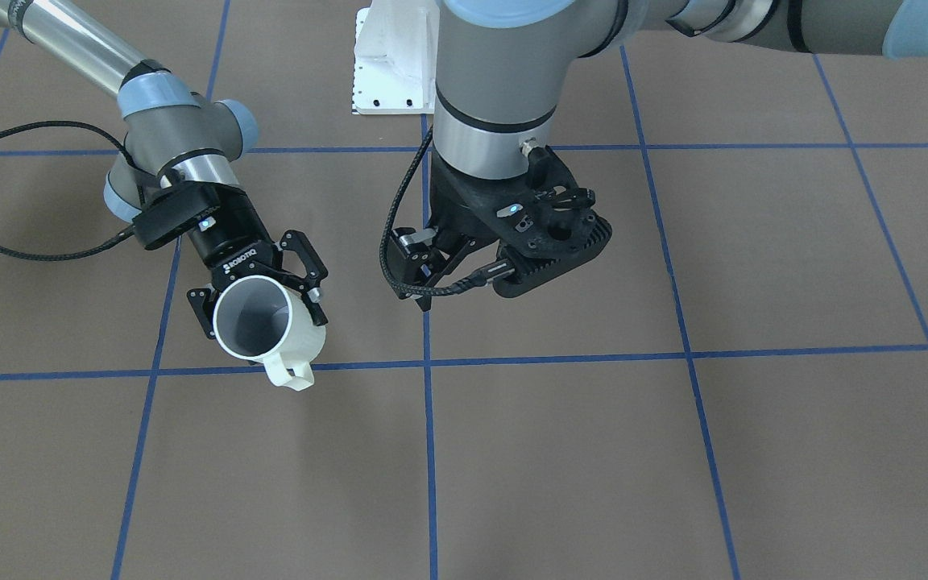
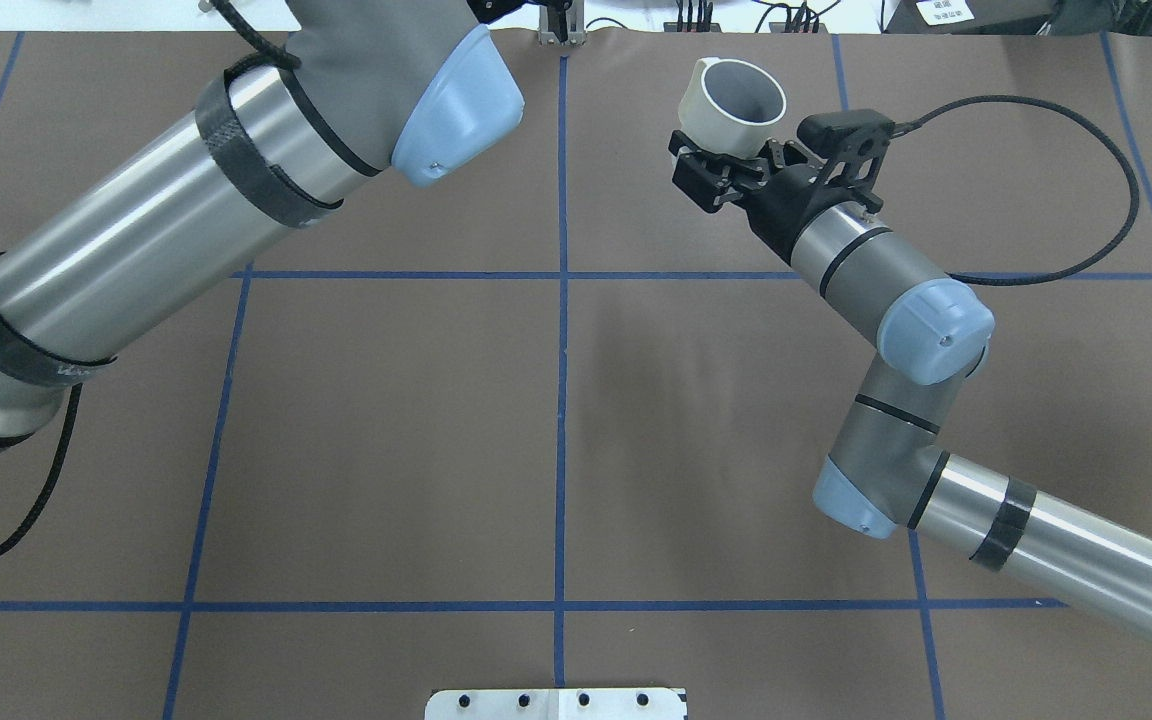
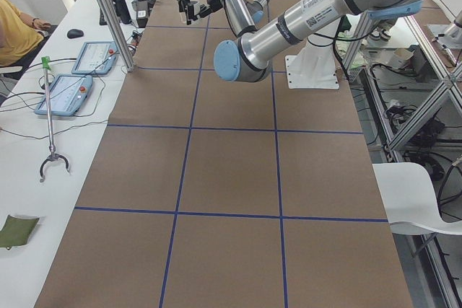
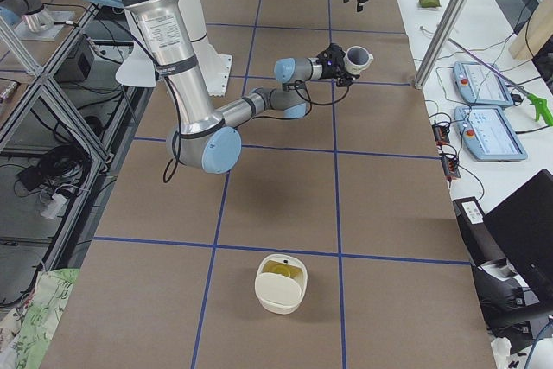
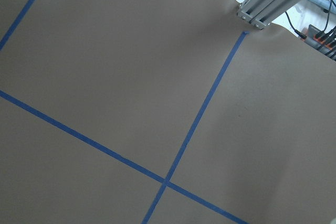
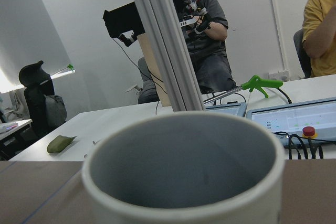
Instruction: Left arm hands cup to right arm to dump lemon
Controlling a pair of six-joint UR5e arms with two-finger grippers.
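Note:
The cream-white cup (image 1: 248,316) is held off the table in my right gripper (image 1: 263,302), whose thin linked fingers are shut on its body. The cup is tilted, its mouth up and away from the robot, its squared handle (image 1: 291,374) on the far side. It also shows in the overhead view (image 2: 733,100), the exterior right view (image 4: 357,60) and the right wrist view (image 6: 184,182). Its grey inside looks empty; no lemon shows in it. My left gripper (image 1: 436,278), the bulky black block, hangs open and empty beside it, apart from the cup.
A cream-white bowl (image 4: 281,295) with something yellowish inside sits on the brown table near the robot's right end; too small to tell what it is. A white mounting plate (image 1: 391,64) sits at the robot's base. An aluminium post (image 5: 268,3) stands at the table's far edge.

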